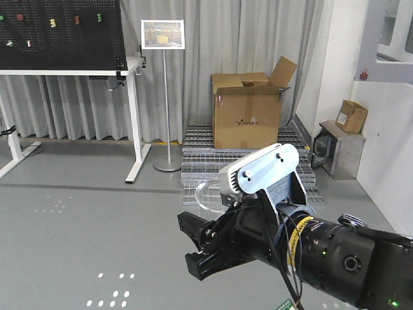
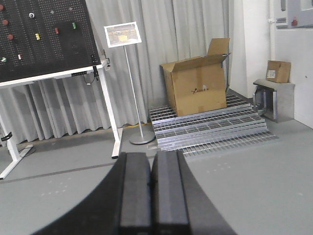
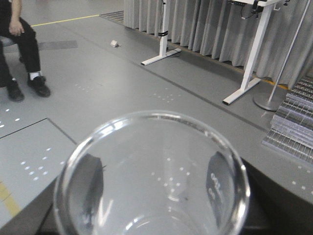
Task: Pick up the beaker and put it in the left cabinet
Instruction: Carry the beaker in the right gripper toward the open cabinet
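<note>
One beaker [image 3: 151,147] in right hand [image 3: 154,185] | cardboard box [image 1: 248,116], sign stand [image 1: 162,33] ahead

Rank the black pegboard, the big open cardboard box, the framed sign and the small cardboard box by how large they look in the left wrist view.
1. black pegboard
2. big open cardboard box
3. framed sign
4. small cardboard box; the box stands farther back.
</note>
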Robot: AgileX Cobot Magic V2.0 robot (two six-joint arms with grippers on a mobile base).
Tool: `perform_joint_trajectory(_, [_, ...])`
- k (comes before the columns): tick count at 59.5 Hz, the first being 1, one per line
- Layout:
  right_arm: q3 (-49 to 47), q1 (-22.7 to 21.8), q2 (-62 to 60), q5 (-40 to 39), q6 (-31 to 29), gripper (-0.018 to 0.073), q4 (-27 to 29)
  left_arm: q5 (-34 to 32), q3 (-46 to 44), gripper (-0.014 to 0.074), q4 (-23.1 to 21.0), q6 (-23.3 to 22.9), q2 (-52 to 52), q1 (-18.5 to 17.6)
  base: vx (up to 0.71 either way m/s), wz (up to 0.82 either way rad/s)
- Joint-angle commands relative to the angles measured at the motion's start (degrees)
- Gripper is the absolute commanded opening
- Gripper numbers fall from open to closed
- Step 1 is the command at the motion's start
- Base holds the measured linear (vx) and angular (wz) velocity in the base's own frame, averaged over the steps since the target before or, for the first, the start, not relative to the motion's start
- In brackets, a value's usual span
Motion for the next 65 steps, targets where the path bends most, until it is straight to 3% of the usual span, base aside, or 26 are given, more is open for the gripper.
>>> perform_joint_trajectory(1, [-1.7,-0.2,-2.0,-3.3,-0.3,-0.0001,-0.6,-4.3,0.9,0.0001,-0.2,-0.2,-1.1,0.0,0.72,-0.03])
perform_joint_trajectory(65, [-1.7,-0.2,-2.0,-3.3,-0.3,-0.0001,-0.6,-4.3,0.9,0.0001,-0.2,-0.2,-1.1,0.0,0.67,-0.02])
